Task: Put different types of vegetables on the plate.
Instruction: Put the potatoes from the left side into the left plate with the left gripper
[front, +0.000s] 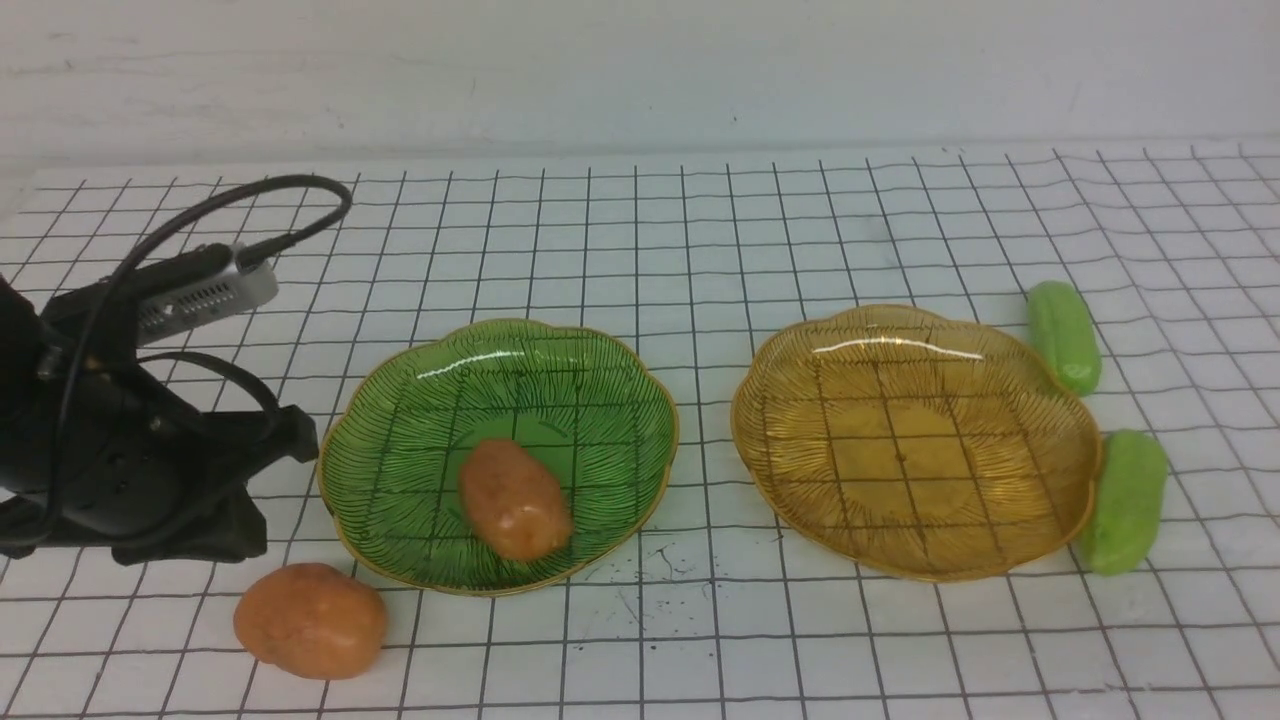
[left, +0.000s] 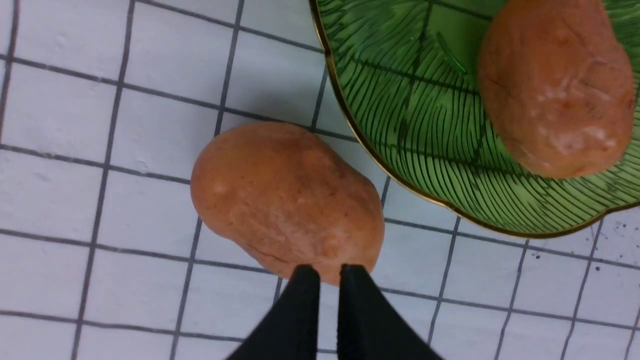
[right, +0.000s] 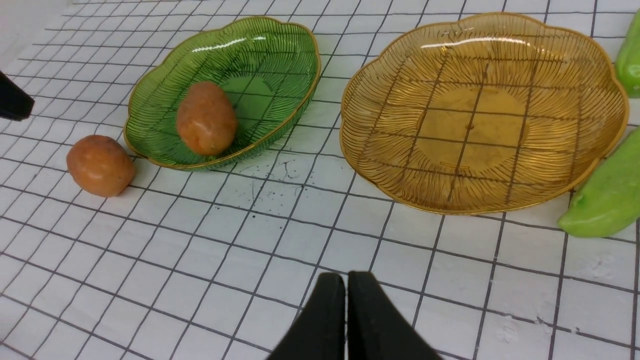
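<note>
One orange-brown potato (front: 515, 500) lies in the green plate (front: 560, 390). A second potato (front: 310, 620) rests on the gridded table just outside that plate's near-left rim. Two light-green cucumbers (front: 1065, 335) (front: 1125, 500) lie against the right side of the empty amber plate (front: 915, 440). In the left wrist view my left gripper (left: 330, 270) is slightly open and holds nothing, its tips just short of the loose potato (left: 287, 200). My right gripper (right: 346, 277) is shut and empty, hanging over bare table nearer to me than both plates.
My left arm (front: 120, 470), with its camera and cable, fills the left edge of the front view. A white wall stands behind the table. Small black specks mark the mat between the plates (front: 660, 565).
</note>
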